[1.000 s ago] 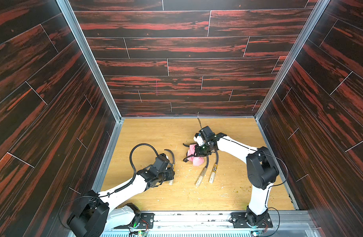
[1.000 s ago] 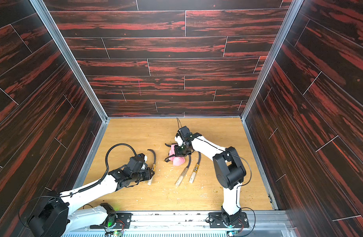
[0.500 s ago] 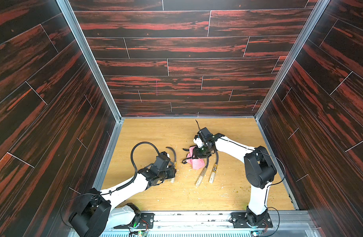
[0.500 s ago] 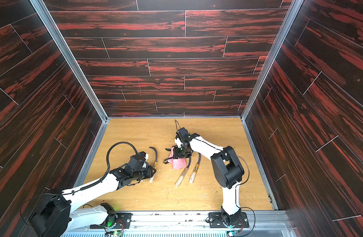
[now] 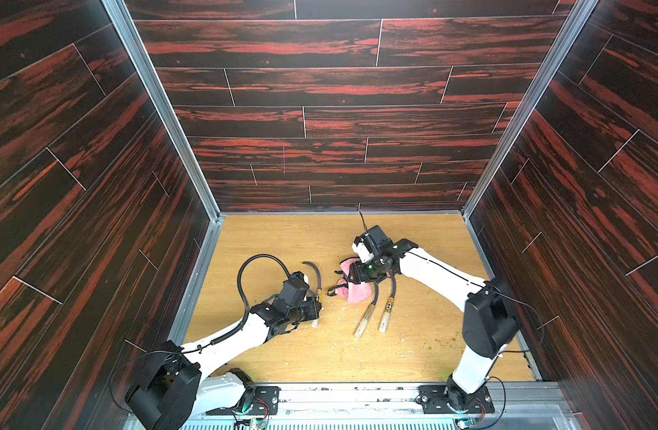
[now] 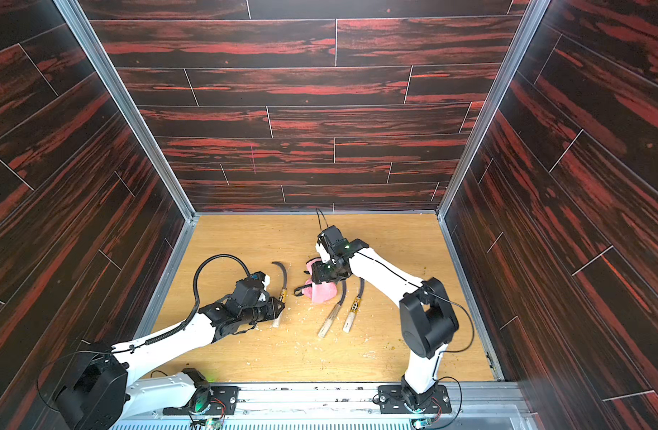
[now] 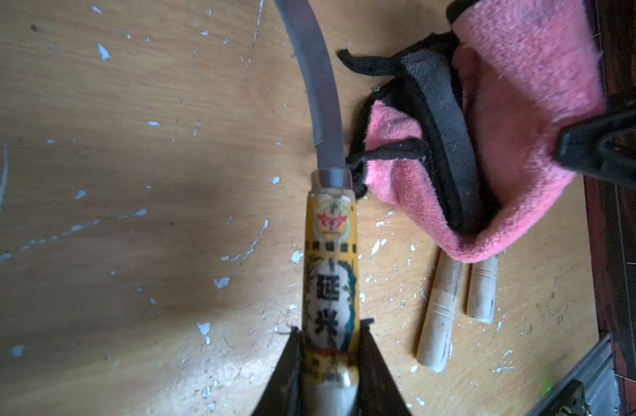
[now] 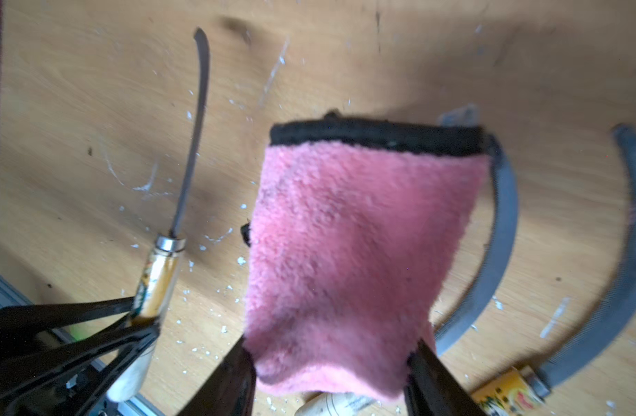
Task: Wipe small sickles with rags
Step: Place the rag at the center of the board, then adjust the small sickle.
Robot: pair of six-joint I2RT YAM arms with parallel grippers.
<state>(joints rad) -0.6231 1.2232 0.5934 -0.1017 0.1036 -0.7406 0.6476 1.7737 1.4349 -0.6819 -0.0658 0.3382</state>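
The change in the last second is on my right side. The right gripper [image 8: 331,360], which was nipped tight on the rag [image 8: 345,252], has kept its jaws closed on it. In the right wrist view they now stand apart only by the thick fold of pink cloth gripped between them. I read that as a continued hold, though the view is blurred. The rag sits near the middle of the table [image 5: 283,238], draped over the neck and blade of the plain sickle [image 5: 367,314]. The banded sickle [image 5: 389,307] lies just beside it, and both handles point toward the front edge. Meanwhile my left arm has edged in from the left edge. The left gripper [image 7: 330,342] stays clamped on the labelled handle of the held sickle [image 7: 329,281], blade pointing toward the back edge. That sickle is now just beside the rag, and the rag's black loop [image 7: 392,155] is at or touching its neck. I judge that the held sickle is being offered up for wiping while the right gripper holds the cloth. I'd watch that loop, since it could snag on the neck as the cloth is lifted.
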